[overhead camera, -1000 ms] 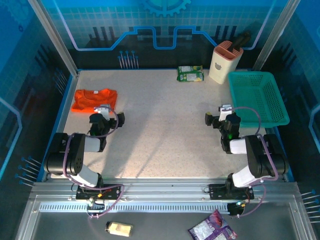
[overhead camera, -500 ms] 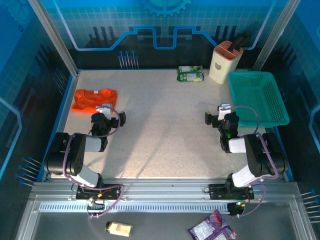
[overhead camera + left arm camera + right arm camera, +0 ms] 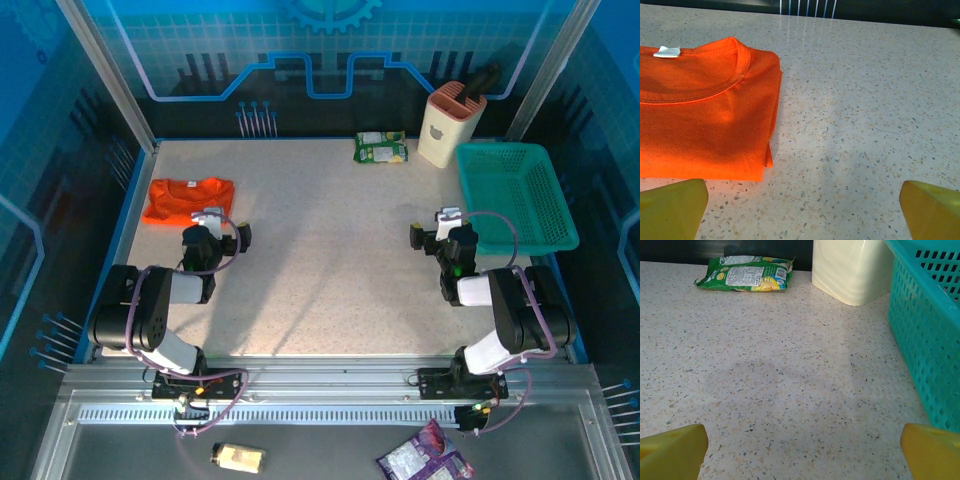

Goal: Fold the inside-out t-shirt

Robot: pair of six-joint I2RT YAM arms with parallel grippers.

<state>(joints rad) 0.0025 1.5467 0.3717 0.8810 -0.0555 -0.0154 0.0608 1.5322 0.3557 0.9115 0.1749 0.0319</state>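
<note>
Left gripper [image 3: 214,232]: jaws spread wide, nothing between them; in the left wrist view its yellow fingertips [image 3: 673,207] sit at the bottom corners over bare tabletop.
Right gripper [image 3: 443,232]: jaws equally wide and holding nothing; yellow fingertips [image 3: 672,449] sit low over the speckled surface.
Inside-out t-shirt [image 3: 188,198]: lies flat as a compact folded rectangle at about 10 o'clock on the table [image 3: 330,250], just past the left gripper toward 11 o'clock, not touching it; a white tag [image 3: 666,51] shows at the collar.
Teal basket [image 3: 505,150]: at 2 o'clock on the table, at the right edge, beside the right gripper.
Cream holder [image 3: 450,125]: at 1 o'clock, close to the basket's far-left corner.
Green packet [image 3: 381,148]: at 12 o'clock, near the far edge, left of the holder.
</note>
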